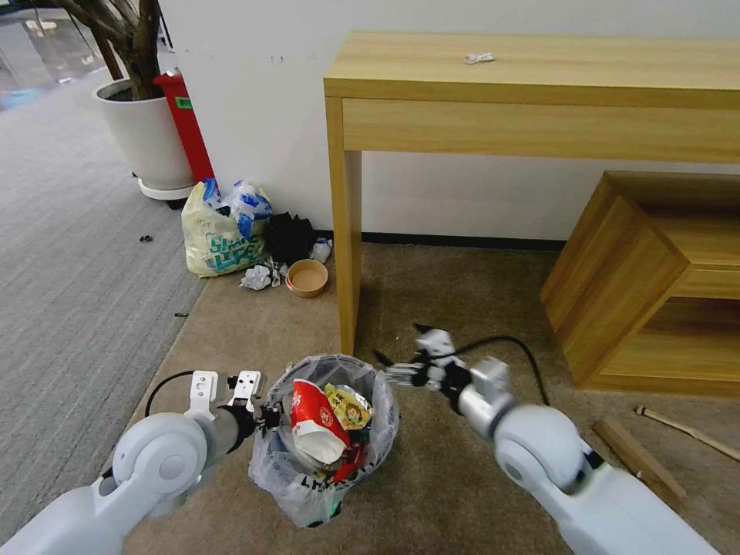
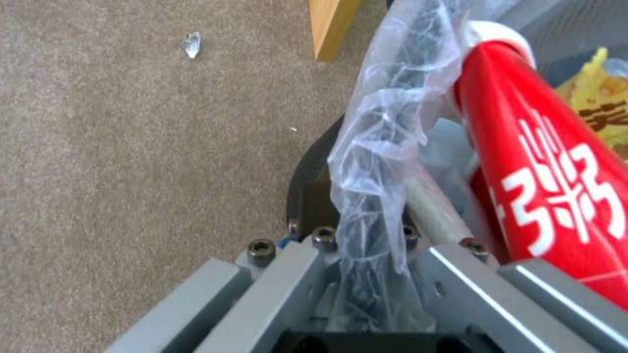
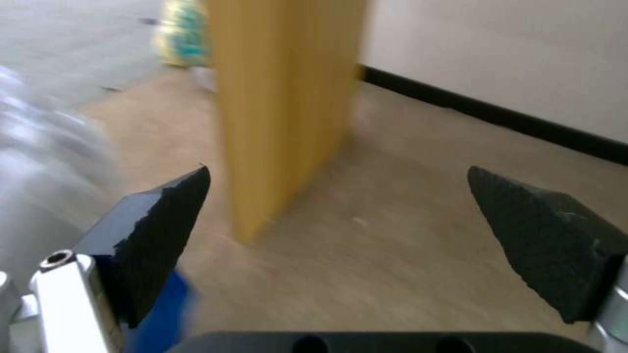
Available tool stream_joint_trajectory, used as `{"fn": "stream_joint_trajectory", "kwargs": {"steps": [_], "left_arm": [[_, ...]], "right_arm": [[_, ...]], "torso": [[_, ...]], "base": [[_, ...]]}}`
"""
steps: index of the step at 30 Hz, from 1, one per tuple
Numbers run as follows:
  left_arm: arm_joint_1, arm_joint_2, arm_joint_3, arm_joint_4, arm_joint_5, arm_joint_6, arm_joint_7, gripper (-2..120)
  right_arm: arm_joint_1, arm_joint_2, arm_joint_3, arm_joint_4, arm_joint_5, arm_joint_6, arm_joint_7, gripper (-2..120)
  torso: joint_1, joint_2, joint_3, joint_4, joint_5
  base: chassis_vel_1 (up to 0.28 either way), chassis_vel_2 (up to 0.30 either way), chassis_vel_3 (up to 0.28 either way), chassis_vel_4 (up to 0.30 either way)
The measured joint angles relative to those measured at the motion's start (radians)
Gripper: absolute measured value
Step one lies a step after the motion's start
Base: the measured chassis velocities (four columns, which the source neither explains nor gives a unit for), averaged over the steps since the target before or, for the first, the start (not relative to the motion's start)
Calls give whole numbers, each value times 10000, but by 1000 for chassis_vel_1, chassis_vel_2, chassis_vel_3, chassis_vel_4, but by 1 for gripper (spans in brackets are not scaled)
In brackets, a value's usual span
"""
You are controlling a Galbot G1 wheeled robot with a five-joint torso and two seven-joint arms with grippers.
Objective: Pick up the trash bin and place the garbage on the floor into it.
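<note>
1. The trash bin [image 1: 324, 493] wore a thin, crinkly clear plastic liner [image 2: 386, 122].
2. A red packet [image 2: 556, 196] looked glossy.
3. The floor [image 1: 462, 308] was matt short-pile carpet.
4. The table leg [image 3: 288, 108] was smooth pale wood.
5. The right gripper [image 3: 340, 215] had rough black pads [image 3: 543, 230] on metal.

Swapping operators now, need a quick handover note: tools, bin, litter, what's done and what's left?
Left tool: shut on the trash bin rim and liner.
Right tool: open, empty, over the floor right of the bin, near the table leg.
Done: red wrapper and other litter are in the bin.
Left: paper bowl, crumpled paper and bags on the floor by the wall.
</note>
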Motion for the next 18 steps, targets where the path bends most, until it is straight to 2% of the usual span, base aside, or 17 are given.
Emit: {"fn": "stream_joint_trajectory", "kwargs": {"steps": [1, 2, 3, 6, 11, 18], "left_arm": [[11, -7, -2, -17, 0, 0, -1, 0], [36, -27, -3, -42, 1, 0, -6, 0], [36, -27, -3, -42, 1, 0, -6, 0], [71, -48, -4, -92, 6, 0, -15, 0], [118, -49, -4, -108, 31, 0, -18, 0], [181, -90, -4, -132, 84, 0, -18, 0]], "right_arm": [[-272, 96, 315, -19, -149, 103, -32, 100], [-901, 362, 1040, -47, -420, 274, -157, 100], [-901, 362, 1040, -47, -420, 274, -157, 100], [-1728, 1057, 2002, -117, -981, 659, -462, 100], [-2396, 1771, 2738, -174, -1360, 1005, -760, 100], [-2828, 2037, 3499, -178, -1255, 1181, -930, 100]], "torso": [[0, 0, -1, 1, 1], [0, 0, -1, 1, -4], [0, 0, -1, 1, -4], [0, 0, -1, 2, -1], [0, 1, -1, 3, 0], [0, 1, -1, 4, -3]], "base": [[0, 0, 0, 0], [0, 0, 0, 0], [0, 0, 0, 0], [0, 0, 0, 0], [0, 0, 0, 0], [0, 0, 0, 0]]}}
